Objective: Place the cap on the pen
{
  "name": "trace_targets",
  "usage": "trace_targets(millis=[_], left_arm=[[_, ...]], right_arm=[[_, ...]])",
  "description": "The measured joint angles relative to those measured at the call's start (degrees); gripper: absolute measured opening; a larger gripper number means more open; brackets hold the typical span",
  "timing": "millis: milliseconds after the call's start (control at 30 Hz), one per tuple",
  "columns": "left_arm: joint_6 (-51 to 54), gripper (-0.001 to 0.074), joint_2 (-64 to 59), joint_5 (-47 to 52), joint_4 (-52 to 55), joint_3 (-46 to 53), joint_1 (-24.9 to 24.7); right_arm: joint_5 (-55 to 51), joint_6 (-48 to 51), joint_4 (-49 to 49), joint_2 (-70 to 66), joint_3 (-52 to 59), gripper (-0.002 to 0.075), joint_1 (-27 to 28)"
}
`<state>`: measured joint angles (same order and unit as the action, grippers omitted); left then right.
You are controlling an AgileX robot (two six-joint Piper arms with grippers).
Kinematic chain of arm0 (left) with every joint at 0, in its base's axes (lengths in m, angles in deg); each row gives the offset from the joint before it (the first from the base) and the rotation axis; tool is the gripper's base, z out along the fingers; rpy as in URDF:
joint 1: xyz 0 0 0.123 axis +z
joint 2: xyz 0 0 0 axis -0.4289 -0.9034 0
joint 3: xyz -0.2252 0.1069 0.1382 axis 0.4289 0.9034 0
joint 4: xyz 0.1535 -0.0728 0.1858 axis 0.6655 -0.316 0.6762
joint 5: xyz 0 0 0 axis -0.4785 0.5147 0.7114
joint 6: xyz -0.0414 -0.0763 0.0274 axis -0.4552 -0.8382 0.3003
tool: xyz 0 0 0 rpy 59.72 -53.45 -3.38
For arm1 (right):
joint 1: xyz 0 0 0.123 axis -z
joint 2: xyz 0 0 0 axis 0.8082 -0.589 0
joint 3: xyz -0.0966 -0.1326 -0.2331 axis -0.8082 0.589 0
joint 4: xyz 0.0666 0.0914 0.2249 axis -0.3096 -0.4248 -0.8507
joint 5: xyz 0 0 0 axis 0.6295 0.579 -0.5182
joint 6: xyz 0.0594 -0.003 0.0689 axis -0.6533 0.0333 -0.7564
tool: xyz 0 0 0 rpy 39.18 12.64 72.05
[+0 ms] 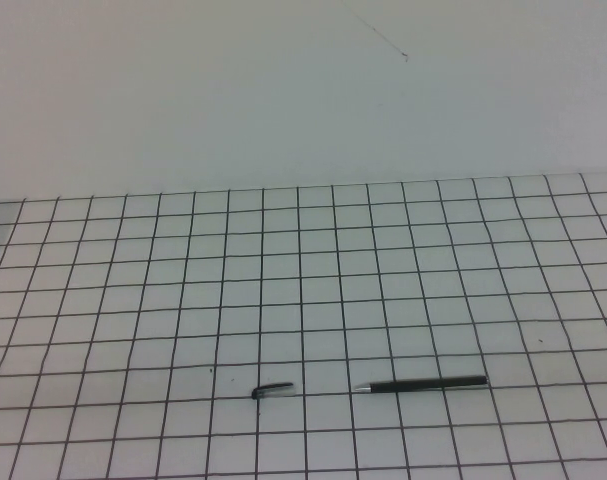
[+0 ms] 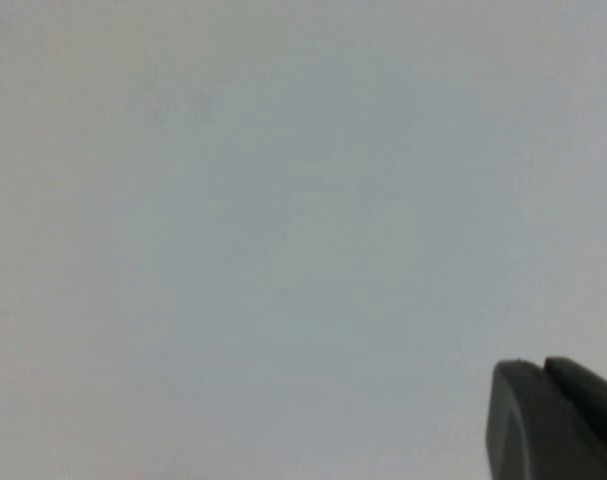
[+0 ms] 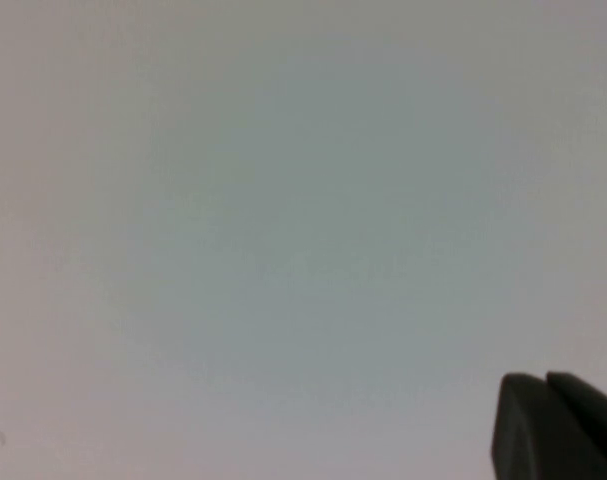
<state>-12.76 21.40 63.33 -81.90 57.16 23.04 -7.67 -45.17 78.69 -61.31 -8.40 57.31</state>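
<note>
High view: a white counter ruled in a black grid runs up to a plain pale wall, with no arm over it. Toward the near edge, a little left of centre, lies the cap — short and dark, with a silvery clip, flat on the counter and spanning about one grid square. To its right, apart from it with a stretch of bare grid between, lies the pen, a thin straight black barrel lying nearly level across the frame. Its small silver tip points left toward the cap, and its blunt end points to the robot's right. The two pieces lie roughly in one line, and nothing touches either. A thin dark line (a crack or a thread, too faint to tell which) marks the wall high up, right of centre.

In the left wrist view, the left end effector shows only as a dark tip in one corner against blank pale surface. It holds nothing that can be seen, and it is closed. In the right wrist view, the right end effector appears the same way — a dark corner on an empty pale field, nothing visibly in its grasp, its fingers closed.
</note>
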Motion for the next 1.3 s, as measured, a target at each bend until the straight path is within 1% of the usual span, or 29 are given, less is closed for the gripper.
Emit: trace_targets(millis=[67, 133, 200, 267, 333, 400, 433, 500, 600, 733, 833, 967, 1033, 1100, 1200, 1300], left_arm=[[3.89, -0.0001, -0.10, 7.49, 0.28, -4.54, 0.00], [6.79, -0.0001, -0.10, 15.23, 0.28, -9.47, 0.00], [8.00, -0.0001, -0.10, 20.56, 0.37, -12.71, 0.00], [8.77, -0.0001, -0.10, 23.16, 0.37, -13.79, 0.00], [9.45, -0.0001, -0.10, 23.75, 0.55, -13.75, 0.00], [9.16, -0.0001, -0.10, 23.75, 1.17, -12.78, 0.00], [8.83, -0.0001, -0.10, 23.66, 1.00, -12.47, 0.00], [8.49, -0.0001, -0.10, 25.50, 0.71, -12.83, 0.00], [11.17, -0.0001, -1.54, 33.26, 1.00, -15.93, 0.00], [16.51, -0.0001, -8.96, 42.70, 1.14, -20.43, 0.00], [19.32, -0.0001, -15.72, 47.16, 0.49, -24.38, 0.00], [28.32, -0.0001, -23.72, 52.82, -4.56, -29.97, 0.00], [33.03, 0.0007, -27.31, 53.87, -10.55, -32.86, -0.50], [39.01, 0.0044, -29.96, 54.67, -16.68, -35.18, -0.89], [46.50, 0.0145, -34.15, 54.78, -25.96, -37.97, -0.89], [50.41, 0.0298, -38.18, 55.43, -31.63, -39.65, -0.89]], right_arm=[[-6.98, -1.07, 0.00, 0.00, -2.82, -0.0003, 0.00], [-18.19, -0.96, 0.00, -0.13, -6.90, -0.0004, 0.00], [-28.40, -0.83, 0.14, -0.34, -10.31, -0.0004, 0.00], [-36.41, -0.65, 0.00, -1.35, -13.07, -0.0003, 0.00], [-46.96, -0.65, -0.66, -3.01, -16.04, -0.0003, 0.00], [-54.31, -0.65, -0.78, -5.16, -17.79, -0.0003, 0.00], [-55.47, -0.65, -1.69, -6.34, -18.25, -0.0003, 0.00], [-54.36, -0.35, -3.86, -8.52, -18.53, -0.0003, 0.00], [-53.81, 0.86, -6.03, -12.29, -18.53, -0.0003, 0.00], [-54.04, 5.72, -11.52, -16.87, -18.53, -0.0003, 0.00], [-54.16, 9.85, -14.74, -18.68, -18.53, -0.0003, 0.00], [-55.23, 12.82, -16.99, -21.31, -18.53, -0.0003, 0.00], [-55.87, 13.99, -18.01, -22.21, -18.53, -0.0003, 0.00], [-55.74, 14.29, -18.27, -22.69, -18.53, -0.0003, 0.00], [-55.34, 14.40, -18.27, -23.16, -18.53, -0.0003, 0.00], [-55.44, 14.65, -19.06, -23.16, -18.53, -0.0003, 0.00]])
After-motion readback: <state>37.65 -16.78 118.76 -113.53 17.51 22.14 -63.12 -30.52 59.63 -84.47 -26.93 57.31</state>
